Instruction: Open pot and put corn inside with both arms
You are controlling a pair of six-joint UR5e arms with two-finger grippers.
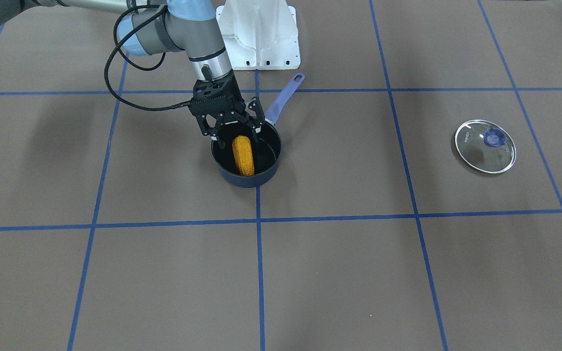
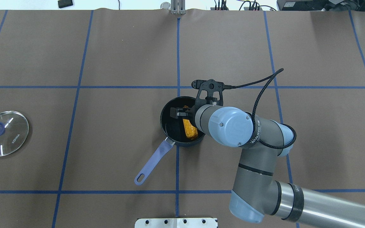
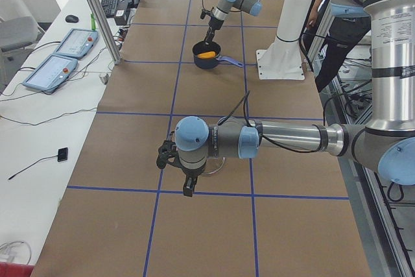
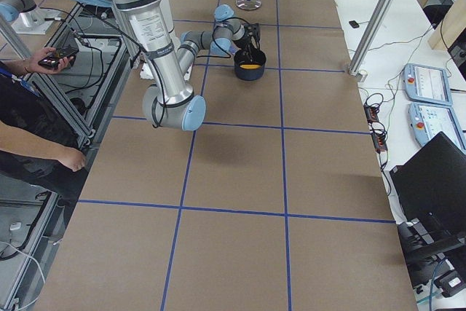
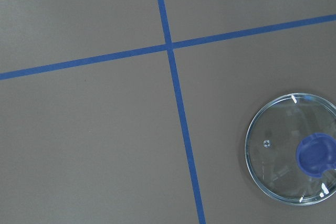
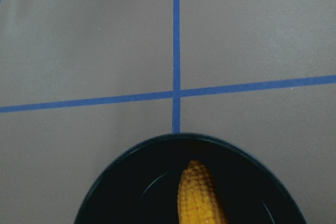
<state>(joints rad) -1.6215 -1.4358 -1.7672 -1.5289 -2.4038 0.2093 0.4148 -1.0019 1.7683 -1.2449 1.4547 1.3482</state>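
The orange-yellow corn (image 1: pixel 243 155) lies inside the dark blue pot (image 1: pixel 247 181), near the table's middle. The pot's blue handle (image 1: pixel 286 95) points toward the robot's base. My right gripper (image 1: pixel 237 139) hangs over the pot's rim, open, its fingers (image 1: pixel 218 140) spread on either side of the corn's near end. The right wrist view shows the corn (image 6: pixel 199 198) in the pot (image 6: pixel 131 182). The glass lid (image 1: pixel 476 151) with a blue knob lies flat on the table, far off on my left. My left gripper (image 3: pixel 176 163) hovers above the lid; I cannot tell if it is open or shut.
The white robot base (image 1: pixel 260 34) stands behind the pot. Blue tape lines cross the brown table. An operator stands beside the table in the right side view (image 4: pixel 29 129). Control tablets (image 3: pixel 58 56) lie on a side bench.
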